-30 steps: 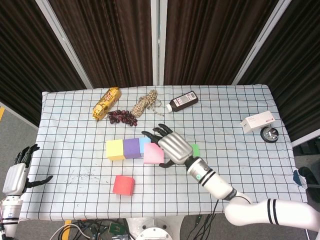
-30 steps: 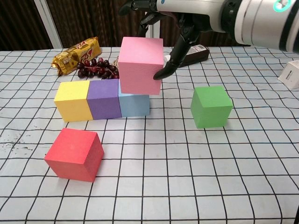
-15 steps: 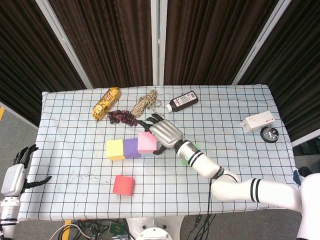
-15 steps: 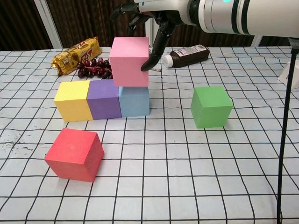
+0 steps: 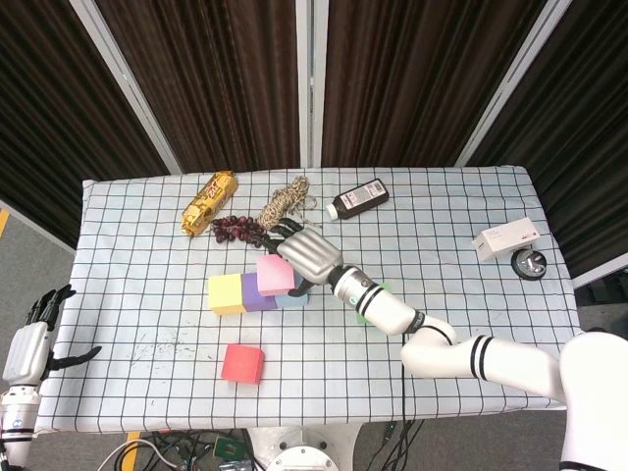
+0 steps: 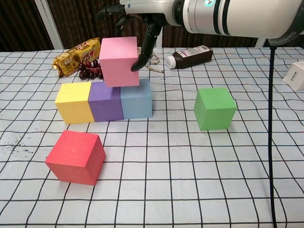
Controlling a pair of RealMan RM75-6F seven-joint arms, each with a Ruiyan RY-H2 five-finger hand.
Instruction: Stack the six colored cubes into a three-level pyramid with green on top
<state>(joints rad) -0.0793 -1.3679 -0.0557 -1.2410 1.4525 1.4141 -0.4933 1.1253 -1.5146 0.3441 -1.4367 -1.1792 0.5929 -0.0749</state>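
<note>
My right hand (image 5: 306, 251) (image 6: 137, 19) holds the pink cube (image 5: 276, 275) (image 6: 119, 61) over the seam between the purple cube (image 6: 105, 101) and the blue cube (image 6: 136, 98); it is still a little above their tops. The yellow cube (image 5: 225, 293) (image 6: 73, 101) closes the row's left end. In front of the row lies the red cube (image 5: 242, 362) (image 6: 76, 156). The green cube (image 6: 215, 108) stands apart at the right, mostly hidden by my forearm in the head view. My left hand (image 5: 34, 339) hangs open off the table's left edge.
At the back of the checkered table (image 5: 471, 294) lie a gold snack packet (image 5: 209, 203), dark grapes (image 5: 240, 230), a rope coil (image 5: 286, 203) and a brown bottle (image 5: 357, 200). A white box (image 5: 507, 238) sits at the right edge.
My right hand has carried the pink cube left and down, from over the blue cube to the purple-blue seam. The left hand has barely moved.
</note>
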